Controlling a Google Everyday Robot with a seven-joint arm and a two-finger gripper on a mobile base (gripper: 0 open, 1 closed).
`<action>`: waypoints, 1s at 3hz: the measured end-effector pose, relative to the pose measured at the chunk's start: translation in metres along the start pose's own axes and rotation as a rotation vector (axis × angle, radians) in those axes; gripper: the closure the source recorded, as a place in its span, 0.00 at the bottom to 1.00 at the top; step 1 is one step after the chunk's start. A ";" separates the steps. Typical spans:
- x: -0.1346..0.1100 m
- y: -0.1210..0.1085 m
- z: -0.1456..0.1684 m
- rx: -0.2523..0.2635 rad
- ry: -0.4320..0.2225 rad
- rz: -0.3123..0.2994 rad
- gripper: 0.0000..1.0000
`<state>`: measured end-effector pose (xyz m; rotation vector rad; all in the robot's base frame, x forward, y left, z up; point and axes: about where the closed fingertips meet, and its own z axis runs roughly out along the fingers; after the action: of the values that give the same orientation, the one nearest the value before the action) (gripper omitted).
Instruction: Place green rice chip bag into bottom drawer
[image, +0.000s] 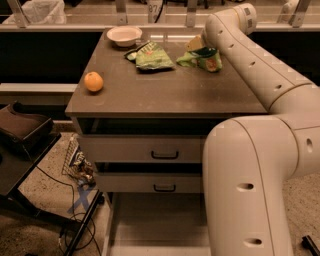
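The green rice chip bag (206, 58) lies puffy and crumpled at the back right of the cabinet top (165, 92). My gripper (196, 46) is at the end of the long white arm (260, 65), right at the bag's upper left edge, and the wrist hides most of it. I cannot tell whether it touches or holds the bag. The bottom drawer (150, 225) is pulled out at floor level, showing a plain flat floor. My arm's large lower link (245, 190) covers its right part.
A flatter green bag (152, 56) lies left of the chip bag. A white bowl (124, 35) sits at the back and an orange fruit (93, 81) at the left. Two closed drawers with black handles (165, 155) are above the open drawer. A dark stand (22, 135) and cables are on the left.
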<state>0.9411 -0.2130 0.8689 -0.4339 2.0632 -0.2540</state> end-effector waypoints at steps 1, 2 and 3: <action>0.008 -0.001 0.000 0.001 0.031 0.003 0.49; 0.008 -0.001 0.000 0.001 0.031 0.003 0.72; 0.010 0.001 0.002 -0.001 0.033 0.002 0.95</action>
<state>0.9383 -0.2162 0.8601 -0.4307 2.0961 -0.2605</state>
